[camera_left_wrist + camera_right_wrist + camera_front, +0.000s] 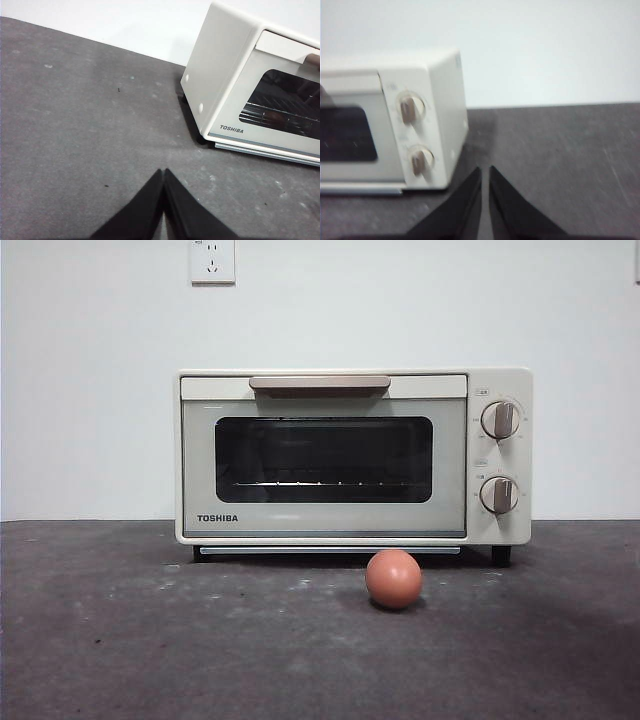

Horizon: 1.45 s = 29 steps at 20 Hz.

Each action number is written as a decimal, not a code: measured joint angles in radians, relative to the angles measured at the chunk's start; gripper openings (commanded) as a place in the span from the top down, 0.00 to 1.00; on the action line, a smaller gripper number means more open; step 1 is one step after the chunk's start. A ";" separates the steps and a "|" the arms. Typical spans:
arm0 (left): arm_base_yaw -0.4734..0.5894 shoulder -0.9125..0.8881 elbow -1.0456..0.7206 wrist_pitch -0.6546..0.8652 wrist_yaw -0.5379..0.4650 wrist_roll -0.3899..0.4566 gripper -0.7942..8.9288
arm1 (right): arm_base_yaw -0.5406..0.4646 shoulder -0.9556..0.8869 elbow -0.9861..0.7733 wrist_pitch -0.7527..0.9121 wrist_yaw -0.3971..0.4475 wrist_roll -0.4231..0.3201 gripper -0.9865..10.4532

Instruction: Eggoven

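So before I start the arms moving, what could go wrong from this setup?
1. The egg sits loose on the table, so a nudge may send it rolling.
2. The oven door is shut, and the egg lies right in front of it; pulling the handle down could strike the egg.
3. The left gripper and right gripper are both shut; neither wrist view shows the egg.

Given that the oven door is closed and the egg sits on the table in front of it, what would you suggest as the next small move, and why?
Probably bring the left gripper up to the tan handle of the TOSHIBA toaster oven and open its jaws. The door is shut, the egg lies on the table before it, and both grippers, the right gripper included, hover empty with jaws closed.
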 measured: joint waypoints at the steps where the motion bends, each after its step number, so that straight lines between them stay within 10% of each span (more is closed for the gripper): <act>1: 0.000 0.000 0.000 0.000 0.000 -0.012 0.91 | 0.000 0.000 0.002 0.007 -0.015 0.018 0.91; 14: 0.000 0.028 0.214 -0.186 0.012 -0.164 0.91 | 0.000 0.065 0.269 -0.249 -0.047 0.207 0.91; 29: 0.000 0.407 0.688 -0.596 0.348 0.105 0.91 | 0.029 0.445 0.753 -0.886 -0.404 0.067 0.91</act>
